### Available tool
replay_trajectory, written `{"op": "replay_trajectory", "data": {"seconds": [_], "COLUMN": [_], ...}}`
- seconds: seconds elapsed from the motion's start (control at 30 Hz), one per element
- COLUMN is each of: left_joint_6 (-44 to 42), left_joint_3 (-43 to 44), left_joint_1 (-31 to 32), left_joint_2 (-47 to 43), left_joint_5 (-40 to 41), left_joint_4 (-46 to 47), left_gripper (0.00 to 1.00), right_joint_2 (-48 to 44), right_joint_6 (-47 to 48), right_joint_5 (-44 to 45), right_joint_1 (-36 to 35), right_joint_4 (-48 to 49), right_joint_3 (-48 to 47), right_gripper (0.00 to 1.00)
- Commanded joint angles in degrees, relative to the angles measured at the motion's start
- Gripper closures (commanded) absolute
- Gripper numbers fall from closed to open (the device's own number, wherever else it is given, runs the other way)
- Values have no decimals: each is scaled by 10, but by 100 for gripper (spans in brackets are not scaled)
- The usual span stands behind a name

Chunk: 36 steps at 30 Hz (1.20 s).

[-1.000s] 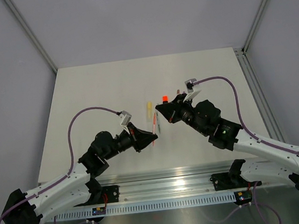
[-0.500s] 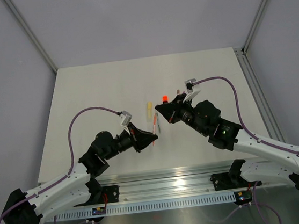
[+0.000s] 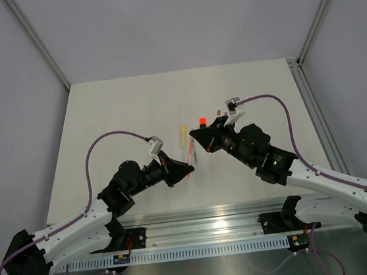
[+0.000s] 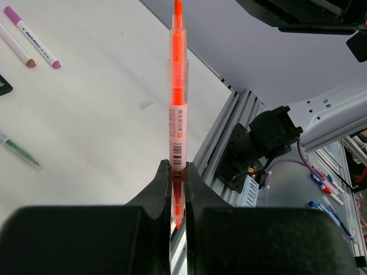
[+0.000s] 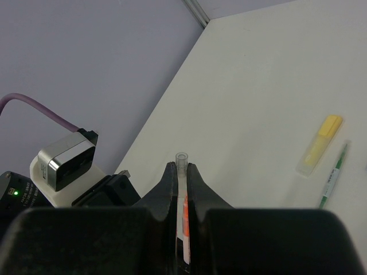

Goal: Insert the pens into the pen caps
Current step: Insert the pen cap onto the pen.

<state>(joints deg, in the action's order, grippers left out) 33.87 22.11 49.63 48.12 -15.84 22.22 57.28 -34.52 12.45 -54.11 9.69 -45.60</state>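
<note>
Jaws of the left gripper (image 4: 178, 169) are closed tight on the lower end of a thin orange-red plastic pen (image 4: 178, 86), which sticks straight out past them. The right gripper (image 5: 182, 172) pinches a tiny whitish tubular cap (image 5: 182, 158), its open end down toward the pen. A pale yellow highlighter (image 5: 320, 144) and a bright orange cap (image 3: 202, 121) lie on the white table (image 3: 115, 119).

left gripper (image 3: 188, 170) clamped tight, right gripper (image 3: 195, 135) clamped tight, tips facing each other
</note>
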Motion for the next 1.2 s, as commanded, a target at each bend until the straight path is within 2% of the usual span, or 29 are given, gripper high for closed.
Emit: {"op": "replay_trajectory", "data": {"seconds": [0.0,0.5,0.83,1.17], "left_joint_6": [-16,-16,-17,-17], "left_joint_3": [9,8,8,10], "left_joint_1": [3,3,4,6], "left_joint_2": [-6,-7,-10,-4], "left_joint_5": [12,10,6,-1], "left_joint_4": [27,29,29,33], "left_gripper": [100,100,100,100], "right_joint_2": [-6,-3,8,28], "right_joint_6": [-3,2,31,57], "right_joint_5": [0,6,28,13], "right_joint_1": [-6,-9,-8,-9], "right_joint_4": [17,6,-27,-37], "right_joint_3": [5,14,-12,-41], "right_gripper": [100,100,100,100]}}
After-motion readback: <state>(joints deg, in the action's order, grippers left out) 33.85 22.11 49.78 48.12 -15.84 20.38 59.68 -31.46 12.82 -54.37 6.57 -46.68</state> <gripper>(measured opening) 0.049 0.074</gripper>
